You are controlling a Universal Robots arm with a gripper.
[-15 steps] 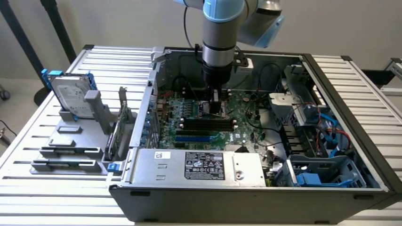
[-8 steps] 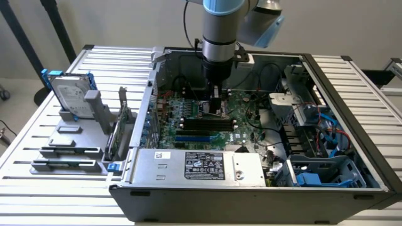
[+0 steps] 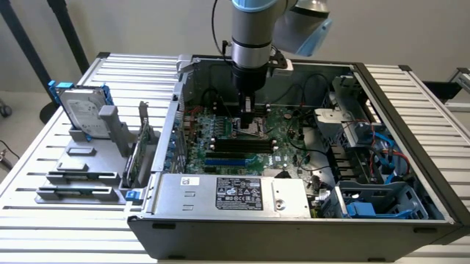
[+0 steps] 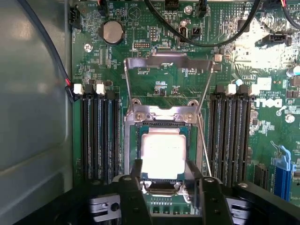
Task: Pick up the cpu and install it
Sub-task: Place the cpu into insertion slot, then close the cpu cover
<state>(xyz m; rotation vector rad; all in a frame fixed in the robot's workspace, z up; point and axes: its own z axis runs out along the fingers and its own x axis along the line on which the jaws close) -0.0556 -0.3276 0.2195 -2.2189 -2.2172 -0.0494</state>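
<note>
The cpu (image 4: 163,150), a small square chip with a shiny silver top, lies flat in the motherboard socket (image 4: 161,114), whose metal load plate (image 4: 166,63) is swung open behind it. My gripper (image 4: 164,171) is down at the socket. Its two black fingertips (image 4: 137,174) stand apart on either side of the chip's near edge, close to its rim. I cannot tell if they touch it. In the exterior view the gripper (image 3: 250,122) reaches straight down inside the open computer case (image 3: 294,220) onto the green motherboard (image 3: 287,137).
Black memory slots (image 4: 98,136) flank the socket on both sides, and cables (image 4: 197,40) arc over the board. Outside the case, at the exterior view's left, a silver hard drive (image 3: 85,113) with blue rails stands upright above grey holder blocks (image 3: 81,165). The power supply (image 3: 235,192) sits along the case front.
</note>
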